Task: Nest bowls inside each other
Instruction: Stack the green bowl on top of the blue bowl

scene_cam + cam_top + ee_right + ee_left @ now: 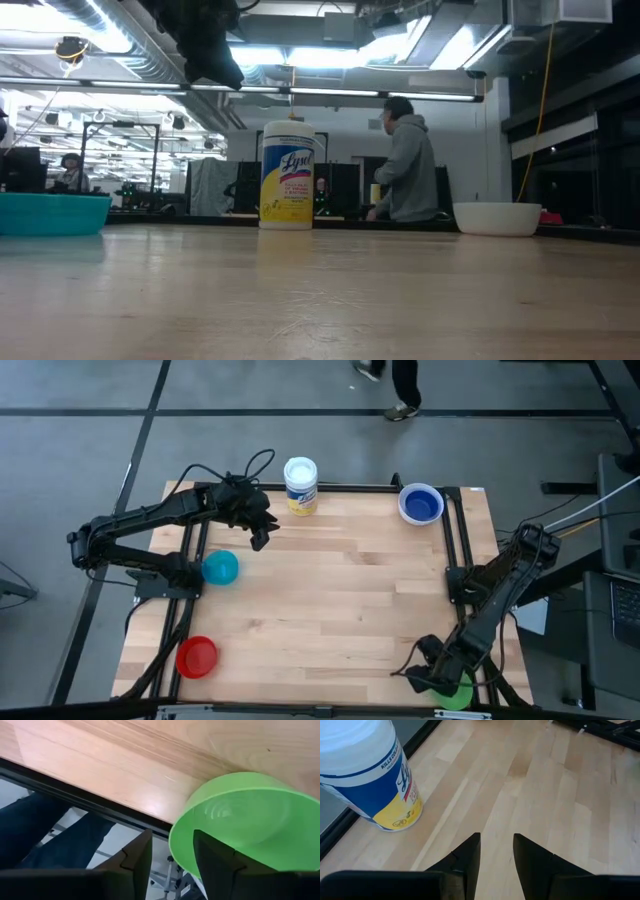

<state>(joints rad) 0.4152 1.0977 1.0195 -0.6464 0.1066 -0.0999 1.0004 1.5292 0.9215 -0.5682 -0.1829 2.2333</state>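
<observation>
- Step in hand: pickup of the next bowl. The dark blue bowl already sits inside the white one; the others are well apart on the table.
- My right gripper is at the near right corner, at the green bowl, which overhangs the table's near edge.
- Right jaw state: fingers apart, one finger over the bowl's rim wall, the other outside it. The rim stands between them; I cannot tell whether they bear on it yet.
- My left gripper hangs over the far left of the table, just beside the white container. Its fingers are released and hold nothing.
- Bowl positions: dark blue bowl inside the white bowl at the far right; light blue bowl at the left edge; red bowl at the near left corner.
- Next move, by my judgement: close on the green rim, lift clear of the edge, carry it to another bowl.
- Caution: the overhang could tip the bowl off if I push it.
</observation>
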